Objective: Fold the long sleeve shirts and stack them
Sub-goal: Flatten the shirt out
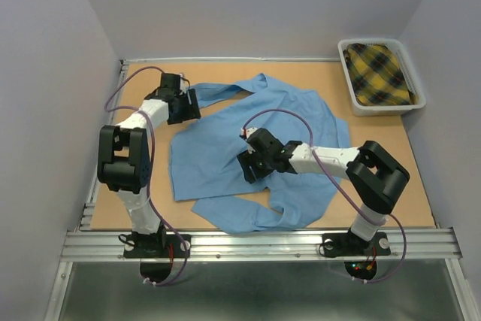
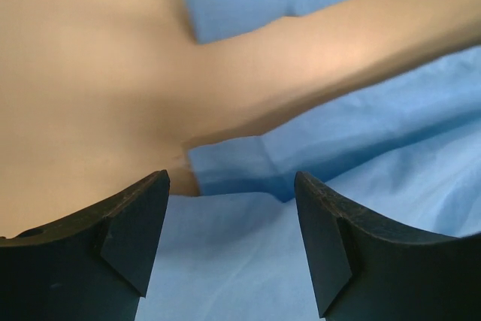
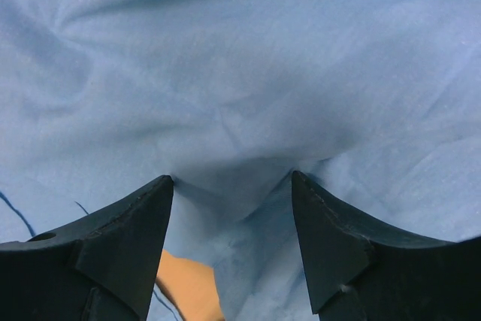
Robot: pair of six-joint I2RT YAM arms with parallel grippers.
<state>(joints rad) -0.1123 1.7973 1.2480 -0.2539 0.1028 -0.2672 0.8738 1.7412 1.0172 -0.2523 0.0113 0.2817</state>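
Observation:
A light blue long sleeve shirt [image 1: 301,122] lies spread and rumpled over the middle of the table, one sleeve reaching to the far left. My left gripper [image 1: 188,105] hovers open at that sleeve. In the left wrist view the left gripper [image 2: 231,180] has its jaws wide apart over blue cloth, with a cuff [image 2: 233,167] just ahead. My right gripper [image 1: 249,162] rests on the shirt's middle. In the right wrist view the right gripper [image 3: 231,178] is open, both tips pressed into the shirt [image 3: 240,73], with a small ridge of cloth bunched between them.
A white bin [image 1: 383,109] at the far right corner holds a yellow-and-black plaid garment [image 1: 379,73]. Bare tan tabletop [image 1: 391,186] shows right of the shirt. Grey walls close in the table on three sides. A metal rail [image 1: 263,242] runs along the near edge.

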